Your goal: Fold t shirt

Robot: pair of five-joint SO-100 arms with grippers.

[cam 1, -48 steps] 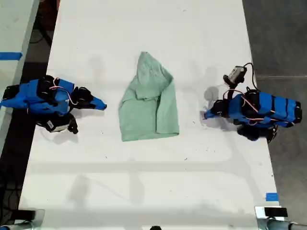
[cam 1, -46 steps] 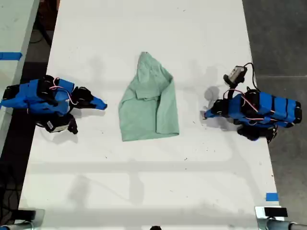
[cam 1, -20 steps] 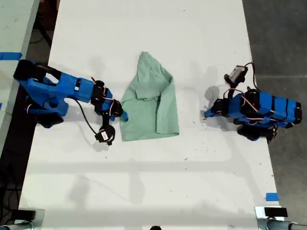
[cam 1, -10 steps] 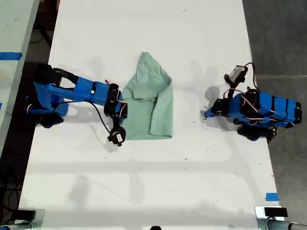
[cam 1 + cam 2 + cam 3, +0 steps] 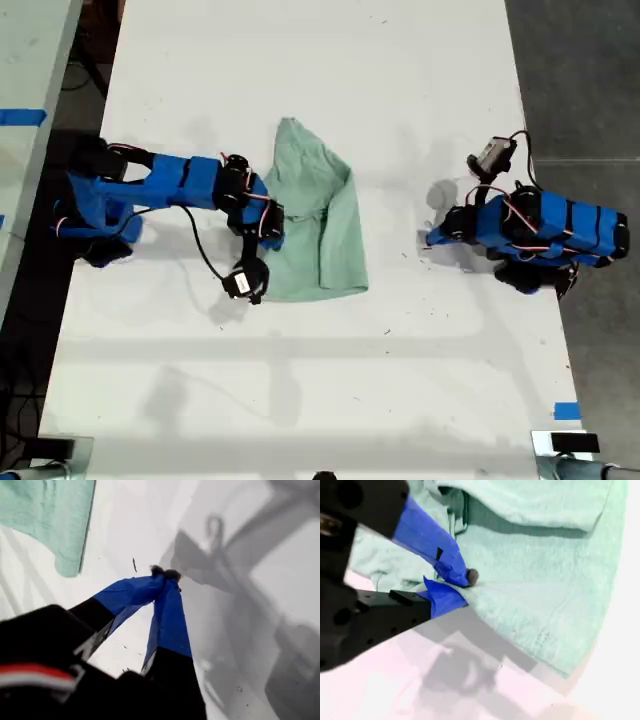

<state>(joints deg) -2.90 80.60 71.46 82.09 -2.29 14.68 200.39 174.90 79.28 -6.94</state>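
One t shirt (image 5: 318,225) on the table (image 5: 300,400), two arms. My second gripper (image 5: 462,587) pinches the t shirt's edge; my first gripper (image 5: 165,577), jaws together, rests well apart from it.

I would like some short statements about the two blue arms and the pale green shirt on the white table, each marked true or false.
1. My second gripper is shut on the pale mint-green fabric t shirt. True.
2. My first gripper holds a corner of the t shirt. False: its jaws are shut on nothing, over the bare white table.
3. The t shirt lies between the two arms in the exterior view. True.
4. A person's hand presses the t shirt flat. False: no hand is in view.
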